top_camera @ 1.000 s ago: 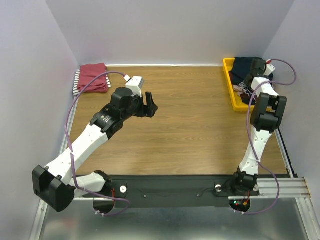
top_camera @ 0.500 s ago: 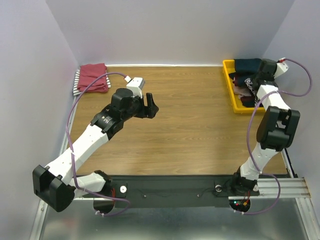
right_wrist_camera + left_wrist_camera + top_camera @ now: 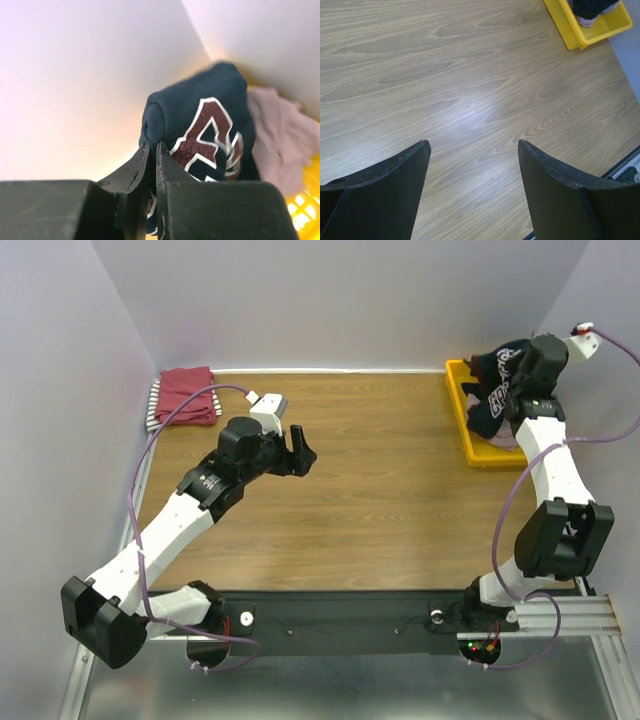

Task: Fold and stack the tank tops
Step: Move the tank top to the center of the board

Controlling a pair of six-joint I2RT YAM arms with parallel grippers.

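Observation:
My right gripper [image 3: 512,368] is shut on the navy jersey [image 3: 492,390] and holds it lifted above the yellow tray [image 3: 468,425] at the back right. In the right wrist view the gripper [image 3: 152,146] pinches a fold of the navy jersey [image 3: 200,120], which shows maroon and white lettering. A dusty-pink top [image 3: 280,135] lies below it. A folded dark-red top [image 3: 188,394] sits on a black-white striped one [image 3: 153,406] at the back left. My left gripper [image 3: 298,450] is open and empty above the table's middle; it also shows in the left wrist view [image 3: 472,150].
The yellow tray also shows in the left wrist view [image 3: 580,37], far right. White walls close in the back and sides. A black rail [image 3: 330,620] runs along the table's near edge.
My right gripper has risen and drawn the navy jersey up out of the tray. The left arm has barely moved.

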